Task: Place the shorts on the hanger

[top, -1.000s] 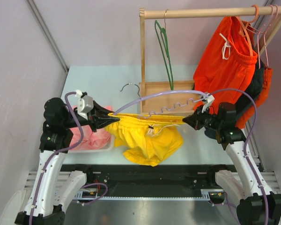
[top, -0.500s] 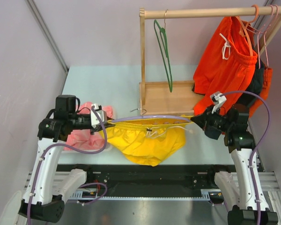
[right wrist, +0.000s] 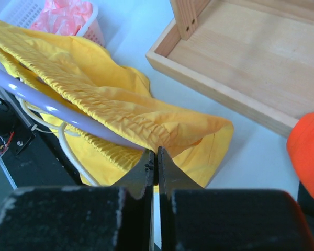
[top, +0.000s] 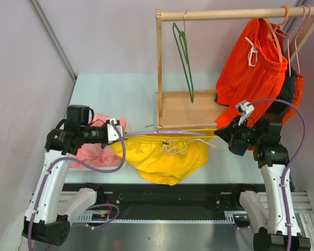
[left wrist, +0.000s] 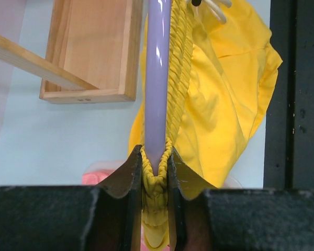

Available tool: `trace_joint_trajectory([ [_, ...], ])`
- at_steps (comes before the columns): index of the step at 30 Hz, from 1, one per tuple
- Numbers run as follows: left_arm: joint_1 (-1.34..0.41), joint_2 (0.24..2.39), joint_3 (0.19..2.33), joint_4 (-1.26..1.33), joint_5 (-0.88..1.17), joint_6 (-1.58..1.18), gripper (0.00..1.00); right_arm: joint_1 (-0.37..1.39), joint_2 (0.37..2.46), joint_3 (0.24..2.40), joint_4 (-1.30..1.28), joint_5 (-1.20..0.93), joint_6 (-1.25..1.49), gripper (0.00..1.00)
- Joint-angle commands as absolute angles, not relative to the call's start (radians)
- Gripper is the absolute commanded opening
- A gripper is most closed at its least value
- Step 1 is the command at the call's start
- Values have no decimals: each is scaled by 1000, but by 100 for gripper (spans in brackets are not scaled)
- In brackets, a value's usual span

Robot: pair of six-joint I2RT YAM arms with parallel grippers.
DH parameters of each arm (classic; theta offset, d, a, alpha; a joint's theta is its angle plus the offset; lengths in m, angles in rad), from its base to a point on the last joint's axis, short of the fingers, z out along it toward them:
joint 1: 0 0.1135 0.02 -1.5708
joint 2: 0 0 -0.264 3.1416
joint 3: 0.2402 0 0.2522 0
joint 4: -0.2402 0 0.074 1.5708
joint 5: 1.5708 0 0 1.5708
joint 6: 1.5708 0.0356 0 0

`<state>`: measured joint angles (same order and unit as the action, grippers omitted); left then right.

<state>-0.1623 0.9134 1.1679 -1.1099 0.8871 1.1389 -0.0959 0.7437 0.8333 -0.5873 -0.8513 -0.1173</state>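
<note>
The bright yellow shorts [top: 165, 157] hang over the table's front, waistband stretched taut between my two grippers. Along the waistband lies the pale lilac hanger [top: 167, 133], seen edge-on. My left gripper [top: 119, 135] is shut on the bunched waistband with the hanger's bar [left wrist: 158, 78] wedged between its fingers, the shorts [left wrist: 225, 94] hanging to the right. My right gripper [top: 219, 134] is shut, its tips [right wrist: 157, 156] pinching the far end of the shorts [right wrist: 120, 99], where the hanger [right wrist: 52, 107] ends against the left finger. The white drawstring [top: 174, 148] dangles mid-waist.
A wooden rack with a tray base [top: 188, 107] stands behind the shorts. From its rail hang a dark green hanger [top: 184, 57] and orange-red shorts [top: 251, 68]. A white basket with pink cloth [top: 94, 151] sits beside the left arm. A black rail [top: 162, 196] runs along the front.
The left arm has swung round and the hanger has turned from an arched, flat-on view to edge-on. The waistband is now pulled straight along it. The right gripper lifted slightly.
</note>
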Motion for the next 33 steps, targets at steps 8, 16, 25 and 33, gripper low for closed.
trace_joint_trajectory([
  [8,-366,960,1186,-954,623,916,0,60,787,963,-520,-588,-71,0],
  [16,-425,962,1169,-865,615,819,0,135,815,1028,-584,-554,-92,9],
  [25,-425,965,1172,-808,730,742,0,141,793,1075,-604,-687,-213,65],
  [33,-425,960,1200,-785,900,738,0,311,839,1100,-537,-744,-365,78],
])
